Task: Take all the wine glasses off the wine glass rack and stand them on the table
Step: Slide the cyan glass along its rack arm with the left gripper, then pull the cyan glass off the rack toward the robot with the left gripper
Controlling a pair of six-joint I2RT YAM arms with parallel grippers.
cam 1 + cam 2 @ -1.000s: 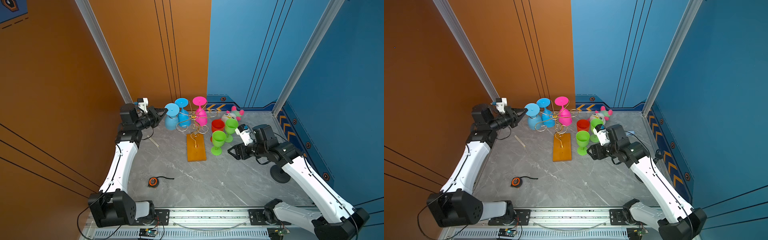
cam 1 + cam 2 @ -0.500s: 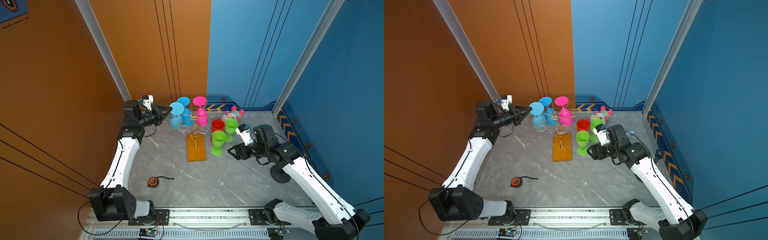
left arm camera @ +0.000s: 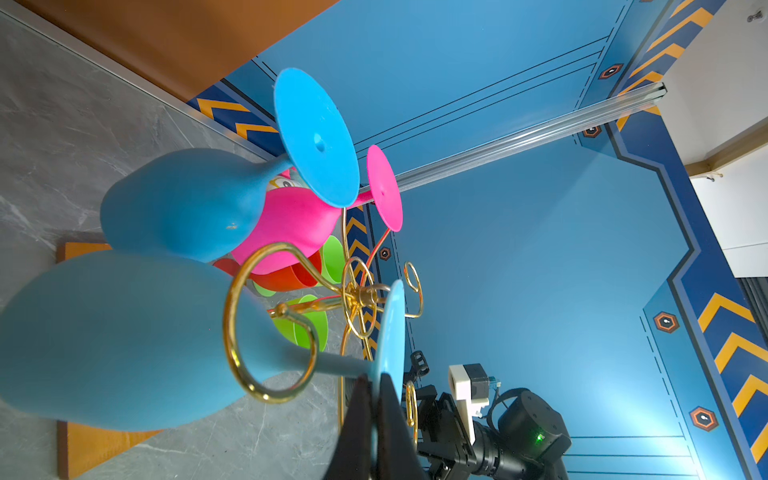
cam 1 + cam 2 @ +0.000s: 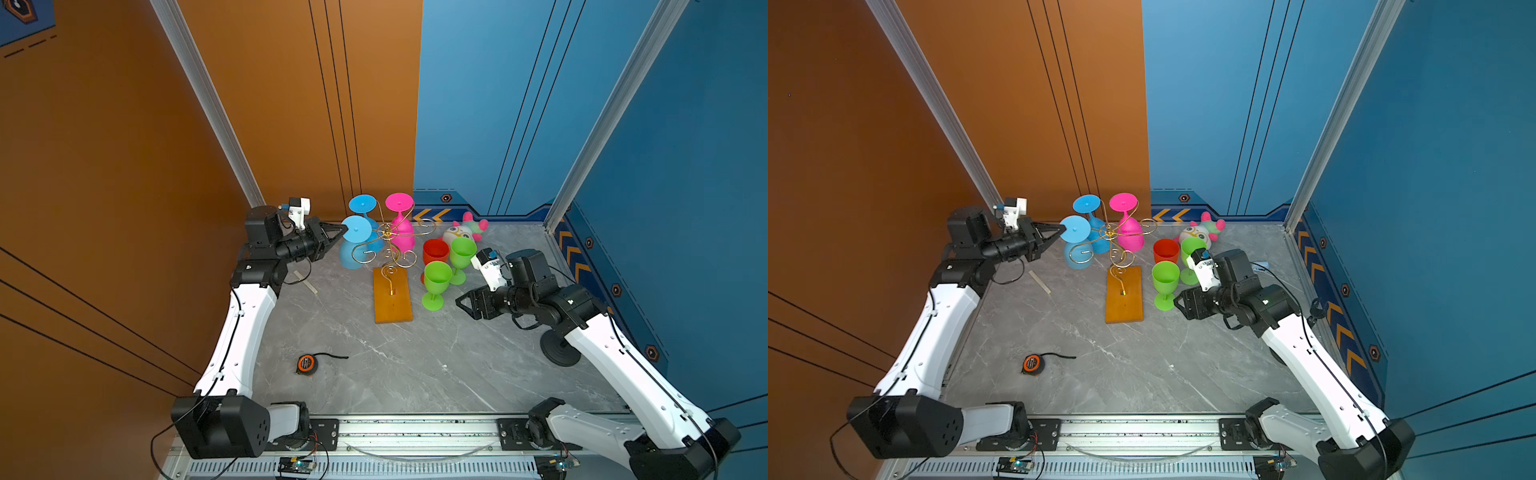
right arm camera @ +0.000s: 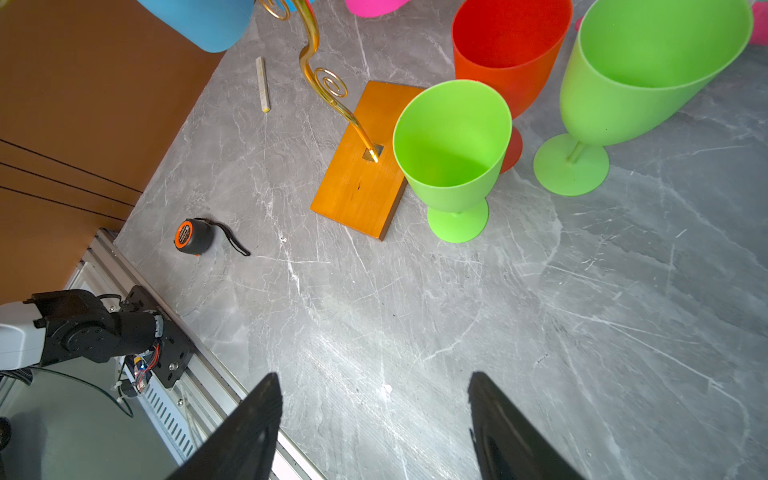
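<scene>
Gripping the blue wine glass (image 3: 116, 332) by its foot, left jaws are clamped; right jaws apart.

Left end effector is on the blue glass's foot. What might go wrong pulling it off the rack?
The left end effector pinches only the thin foot edge of the near blue glass; it may slip.
The glass's stem sits inside a curled arm of the rack; a skewed pull could snag and tip the rack, with another blue glass and a pink glass aboard.
The right end effector is open, away from the rack, so nothing steadies it.
</scene>
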